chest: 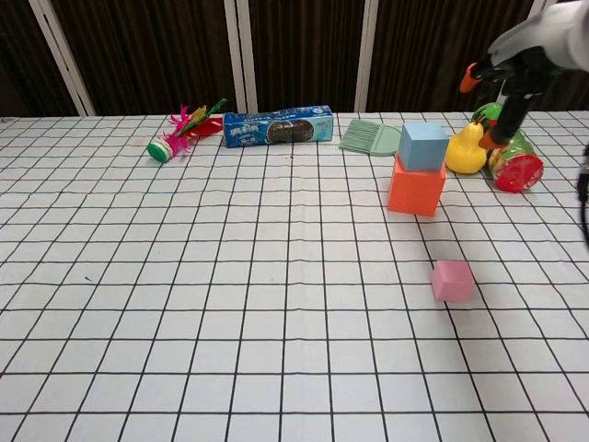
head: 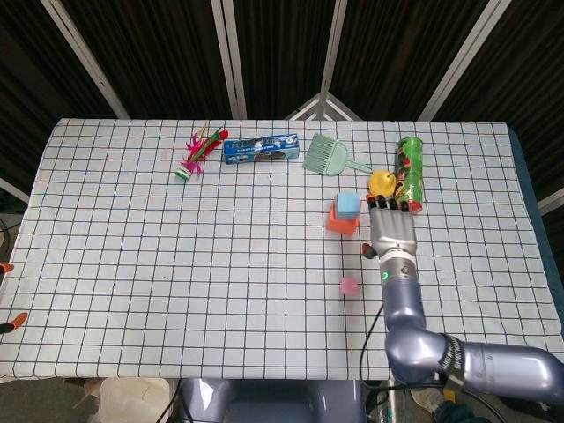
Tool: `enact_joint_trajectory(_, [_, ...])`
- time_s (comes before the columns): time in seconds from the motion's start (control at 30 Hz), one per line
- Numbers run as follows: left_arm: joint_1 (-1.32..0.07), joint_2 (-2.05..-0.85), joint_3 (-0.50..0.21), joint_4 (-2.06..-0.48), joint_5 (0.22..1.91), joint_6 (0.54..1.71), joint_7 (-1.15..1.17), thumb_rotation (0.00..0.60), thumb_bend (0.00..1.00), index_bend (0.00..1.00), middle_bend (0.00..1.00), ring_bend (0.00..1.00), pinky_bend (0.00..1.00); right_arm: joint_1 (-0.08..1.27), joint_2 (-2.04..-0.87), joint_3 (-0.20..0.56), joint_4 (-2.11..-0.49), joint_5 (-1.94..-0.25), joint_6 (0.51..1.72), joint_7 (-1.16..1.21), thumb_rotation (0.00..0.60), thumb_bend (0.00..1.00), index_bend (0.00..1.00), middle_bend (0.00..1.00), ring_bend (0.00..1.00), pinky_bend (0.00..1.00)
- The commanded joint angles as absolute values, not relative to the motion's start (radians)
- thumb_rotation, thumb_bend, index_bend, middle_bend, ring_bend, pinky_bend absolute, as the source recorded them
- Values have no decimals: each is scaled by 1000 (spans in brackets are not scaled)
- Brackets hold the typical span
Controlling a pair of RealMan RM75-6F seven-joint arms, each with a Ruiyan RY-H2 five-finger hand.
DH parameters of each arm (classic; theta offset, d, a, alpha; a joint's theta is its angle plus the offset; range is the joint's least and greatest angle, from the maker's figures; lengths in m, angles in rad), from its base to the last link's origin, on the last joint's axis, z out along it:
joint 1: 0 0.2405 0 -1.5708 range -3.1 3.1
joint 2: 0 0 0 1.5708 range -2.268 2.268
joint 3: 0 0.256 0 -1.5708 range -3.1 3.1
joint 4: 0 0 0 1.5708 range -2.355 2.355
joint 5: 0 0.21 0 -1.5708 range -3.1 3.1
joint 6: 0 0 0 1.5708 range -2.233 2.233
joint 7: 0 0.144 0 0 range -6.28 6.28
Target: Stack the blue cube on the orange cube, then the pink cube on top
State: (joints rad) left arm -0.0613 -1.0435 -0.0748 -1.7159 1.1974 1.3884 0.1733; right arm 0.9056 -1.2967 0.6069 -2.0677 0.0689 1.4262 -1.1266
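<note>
The blue cube [head: 348,204] [chest: 423,145] sits on top of the orange cube [head: 340,220] [chest: 415,188], nothing touching it. The small pink cube [head: 349,285] [chest: 452,280] lies alone on the cloth, nearer the front edge than the stack. My right hand [head: 391,231] [chest: 505,85] hovers to the right of the stack, fingers apart and holding nothing. In the chest view only its fingers show, at the upper right corner. My left hand's fingertips appear only in the head view, at the left edge.
Along the far side lie a feathered shuttlecock [head: 195,155], a blue biscuit pack [head: 260,148], a green brush [head: 324,156], a yellow pear-shaped toy [chest: 466,149] and a green can [head: 408,174] lying on its side. The checked tablecloth [head: 159,264] covers the table.
</note>
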Motion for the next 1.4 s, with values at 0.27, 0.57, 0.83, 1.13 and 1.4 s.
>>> enact_joint_trajectory(0.27, [-57, -1044, -80, -1713, 1191, 1398, 172, 600, 207, 216, 5, 0, 18, 521, -1154, 272, -2196, -665, 1301, -709, 600, 420, 136, 75, 52, 0])
enact_joint_trajectory(0.57, [-71, -1063, -85, -1715, 1168, 1389, 217, 600, 207, 216, 6, 0, 18, 368, -1214, 71, -2009, -999, 1242, -407, 600, 420, 274, 75, 51, 0])
enact_joint_trajectory(0.83, [-79, -1068, -85, -1712, 1163, 1377, 227, 600, 207, 216, 5, 0, 18, 381, -1298, 37, -1973, -1009, 1209, -455, 600, 419, 313, 75, 51, 0])
enact_joint_trajectory(1.13, [-91, -1061, -88, -1695, 1150, 1340, 197, 600, 207, 216, 6, 0, 18, 437, -1407, 91, -1963, -869, 1217, -558, 600, 419, 313, 75, 51, 0])
enact_joint_trajectory(1.4, [-95, -1054, -87, -1689, 1149, 1323, 174, 600, 208, 216, 5, 0, 18, 469, -1463, 130, -1933, -807, 1225, -571, 600, 418, 313, 75, 51, 0])
